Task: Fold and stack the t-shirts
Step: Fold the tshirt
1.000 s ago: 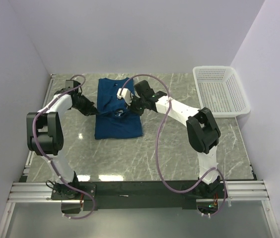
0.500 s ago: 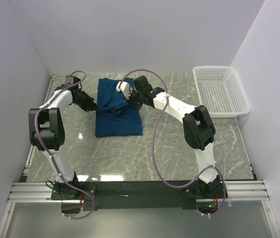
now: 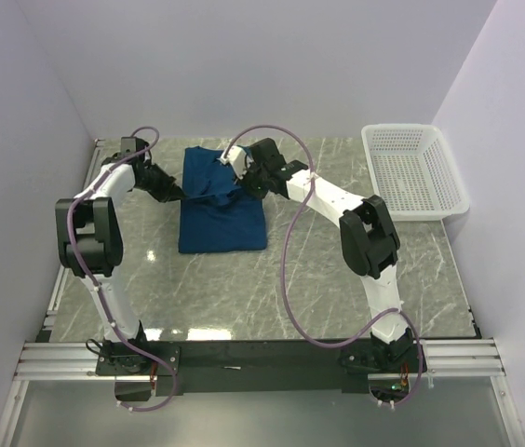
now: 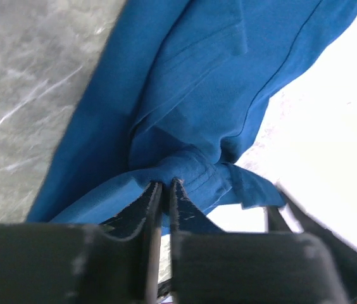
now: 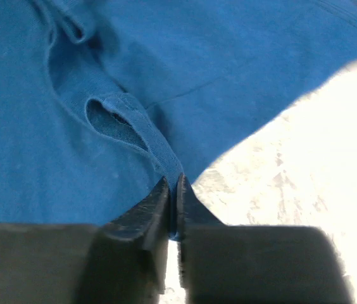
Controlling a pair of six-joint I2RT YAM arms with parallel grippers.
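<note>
A dark blue t-shirt [image 3: 222, 216] lies partly folded on the marble table, its middle lifted between both arms. My left gripper [image 3: 177, 192] is shut on the shirt's left edge; the left wrist view shows bunched hem cloth [image 4: 185, 171] pinched between its jaws [image 4: 164, 187]. My right gripper [image 3: 243, 186] is shut on the shirt's right side; in the right wrist view a ribbed strip of the t-shirt [image 5: 159, 155] runs into the closed jaws [image 5: 173, 185]. The print does not show.
A white mesh basket [image 3: 415, 170] stands at the back right of the grey marble table [image 3: 244, 289]. Purple walls close in the back and sides. A metal rail [image 3: 244, 358] with the arm bases runs along the near edge.
Both grippers have carried the held shirt edges toward the far side of the table, and the near end of the shirt has drawn up a little.
</note>
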